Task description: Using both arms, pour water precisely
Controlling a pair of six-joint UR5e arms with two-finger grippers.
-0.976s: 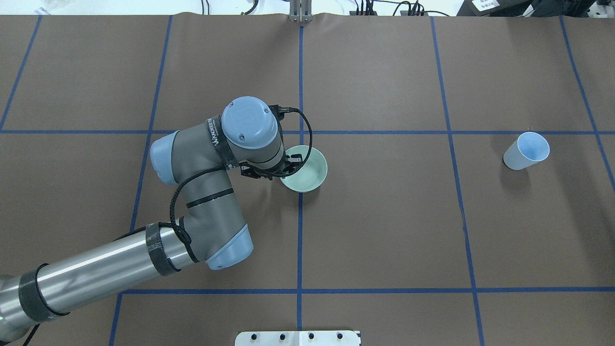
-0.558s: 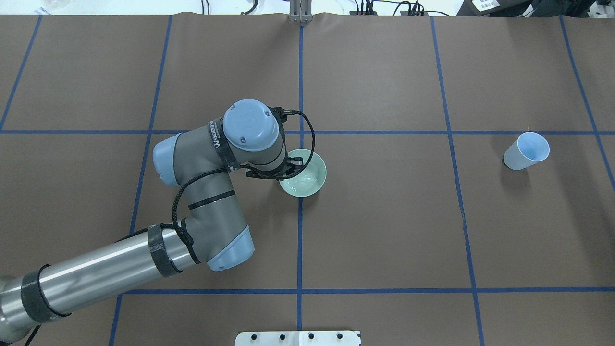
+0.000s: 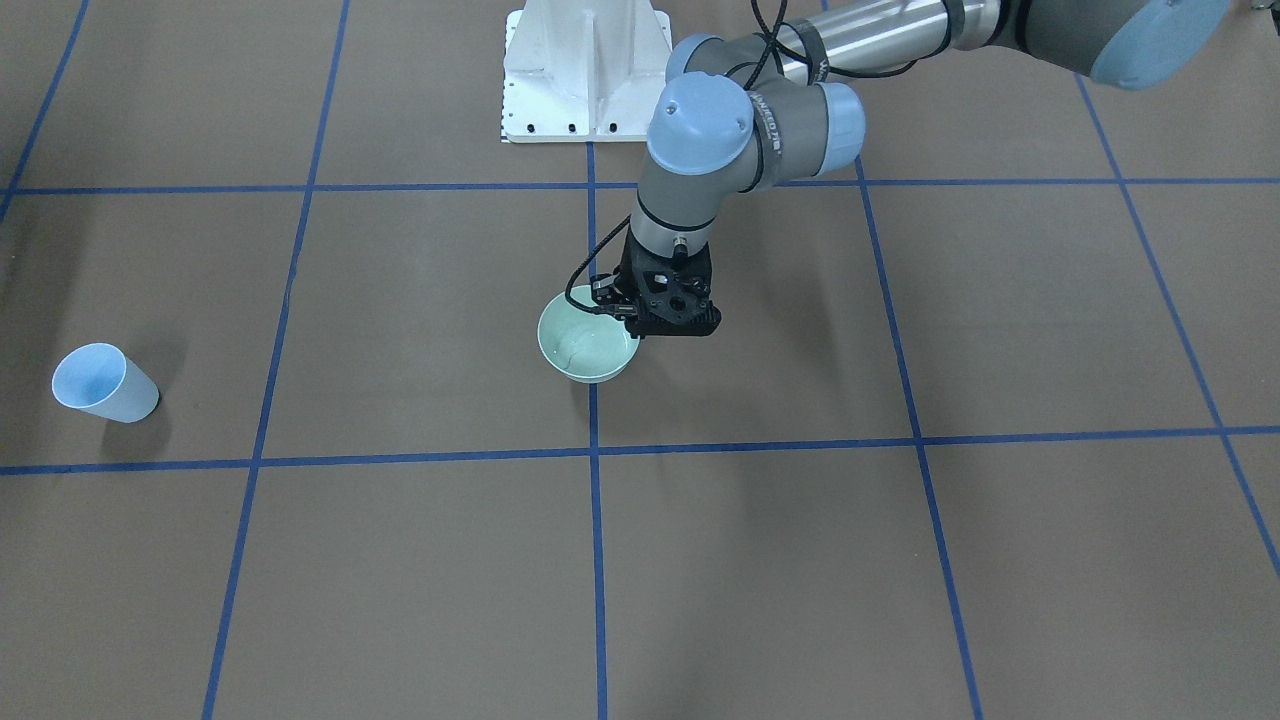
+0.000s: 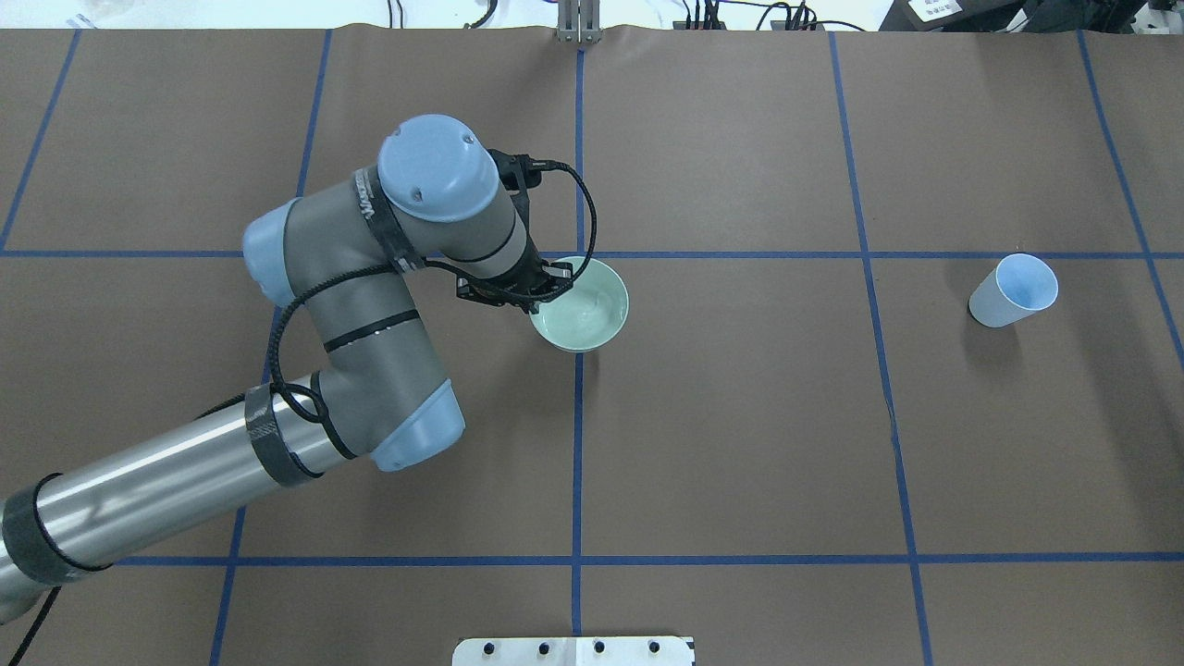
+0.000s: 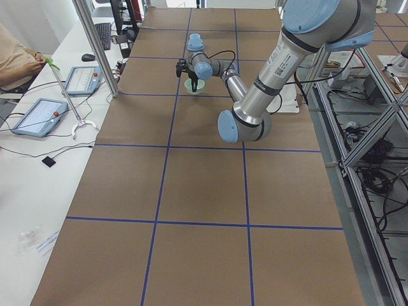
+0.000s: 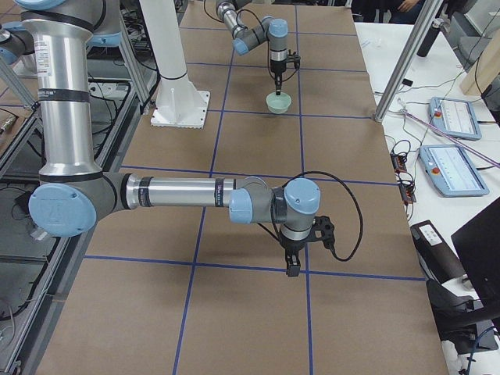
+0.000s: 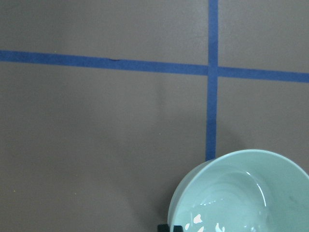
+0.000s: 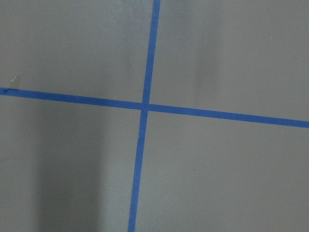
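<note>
My left arm (image 4: 351,277) reaches to the table's middle. Its gripper (image 4: 548,291) is shut on the near-left rim of a mint-green bowl (image 4: 587,310) and holds it upright, seemingly just off the table. The front-facing view shows the gripper (image 3: 632,322) on the bowl (image 3: 583,352). Light shows as white glints in the bowl in the left wrist view (image 7: 207,220). A pale blue cup (image 4: 1013,291) stands empty-looking at the right. My right arm shows only in the exterior right view; its gripper (image 6: 292,268) points down over bare table, and I cannot tell its state.
The table (image 4: 740,444) is brown paper with a blue tape grid. A white pedestal (image 3: 585,70) stands at the robot's edge. The cup also shows in the front-facing view (image 3: 100,385). The right wrist view shows only a tape cross (image 8: 144,105).
My left arm has risen, and the bowl in its gripper has come up and shifted slightly away. The cup has not moved.
</note>
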